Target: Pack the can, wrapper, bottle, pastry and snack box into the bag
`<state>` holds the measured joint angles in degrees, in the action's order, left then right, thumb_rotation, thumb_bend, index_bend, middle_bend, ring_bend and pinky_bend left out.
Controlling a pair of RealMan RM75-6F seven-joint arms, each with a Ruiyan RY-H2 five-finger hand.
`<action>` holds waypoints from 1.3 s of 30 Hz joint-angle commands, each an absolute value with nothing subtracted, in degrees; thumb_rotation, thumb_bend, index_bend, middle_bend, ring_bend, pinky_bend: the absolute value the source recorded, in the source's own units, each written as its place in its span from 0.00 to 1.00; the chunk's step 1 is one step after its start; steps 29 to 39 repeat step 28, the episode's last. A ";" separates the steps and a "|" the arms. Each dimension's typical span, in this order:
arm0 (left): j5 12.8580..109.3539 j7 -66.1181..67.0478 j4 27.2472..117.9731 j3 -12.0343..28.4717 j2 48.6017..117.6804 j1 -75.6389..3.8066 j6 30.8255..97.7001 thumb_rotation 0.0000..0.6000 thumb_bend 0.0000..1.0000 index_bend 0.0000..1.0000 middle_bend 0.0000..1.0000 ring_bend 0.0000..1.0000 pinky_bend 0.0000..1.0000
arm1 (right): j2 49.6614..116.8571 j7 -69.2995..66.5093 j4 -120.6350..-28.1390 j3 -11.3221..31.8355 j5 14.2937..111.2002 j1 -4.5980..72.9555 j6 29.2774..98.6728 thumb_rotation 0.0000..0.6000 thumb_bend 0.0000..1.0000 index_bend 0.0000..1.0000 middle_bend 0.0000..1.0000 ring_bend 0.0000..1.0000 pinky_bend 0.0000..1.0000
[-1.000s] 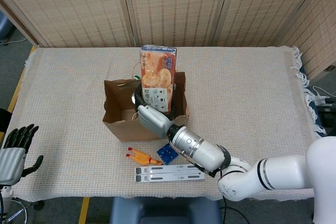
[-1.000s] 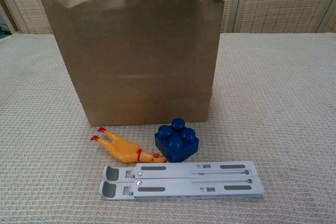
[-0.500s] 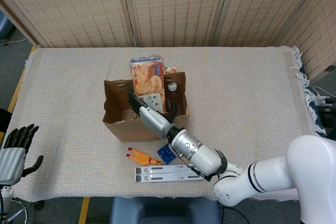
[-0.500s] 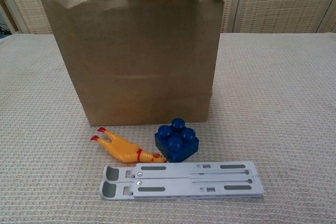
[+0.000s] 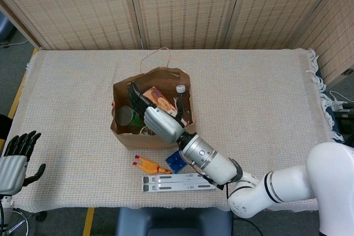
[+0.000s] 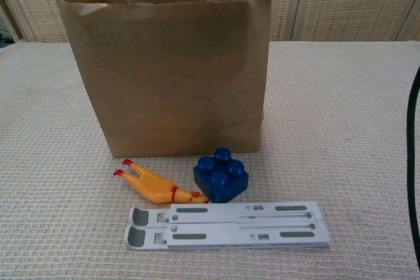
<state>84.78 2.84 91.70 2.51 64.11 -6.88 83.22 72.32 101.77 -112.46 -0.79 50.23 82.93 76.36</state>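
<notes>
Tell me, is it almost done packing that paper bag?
Looks close. In the head view the can, the snack box and a bottle already sit inside the bag. The right hand is over the bag's opening; it holds nothing. The wrapper and pastry aren't clearly visible, so I can't confirm those. The left hand is idle, open.

Brown paper bag (image 5: 180, 75) stands open, holding tilted snack box (image 5: 162, 100), can (image 5: 124, 117), bottle (image 5: 180, 90)
</notes>
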 commanded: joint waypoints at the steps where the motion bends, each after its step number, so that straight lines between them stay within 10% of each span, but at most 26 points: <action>1: 84.80 2.82 91.65 2.51 64.12 -6.85 83.27 1.00 0.36 0.00 0.00 0.00 0.00 | 70.87 94.16 -115.93 1.40 52.68 77.00 83.78 1.00 0.05 0.00 0.00 0.00 0.01; 11: 84.58 4.02 91.79 2.62 64.47 -6.73 83.58 1.00 0.36 0.00 0.00 0.00 0.00 | 65.91 52.74 -129.12 -5.24 63.66 48.87 100.84 1.00 0.05 0.00 0.00 0.00 0.01; 19: 84.29 5.44 91.87 2.82 64.95 -6.54 84.08 1.00 0.36 0.00 0.00 0.00 0.00 | 66.88 31.22 -111.45 -19.12 78.62 28.17 105.16 1.00 0.05 0.00 0.00 0.00 0.00; 27: 84.32 6.16 91.83 2.87 65.24 -6.41 84.43 1.00 0.36 0.00 0.00 0.00 0.00 | 73.34 23.24 -92.66 -17.52 78.89 16.62 105.49 1.00 0.05 0.00 0.00 0.00 0.00; 39: 84.35 6.14 91.85 2.86 65.23 -6.41 84.43 1.00 0.36 0.00 0.00 0.00 0.00 | 73.29 22.30 -92.37 -17.14 78.84 16.17 104.85 1.00 0.05 0.00 0.00 0.00 0.00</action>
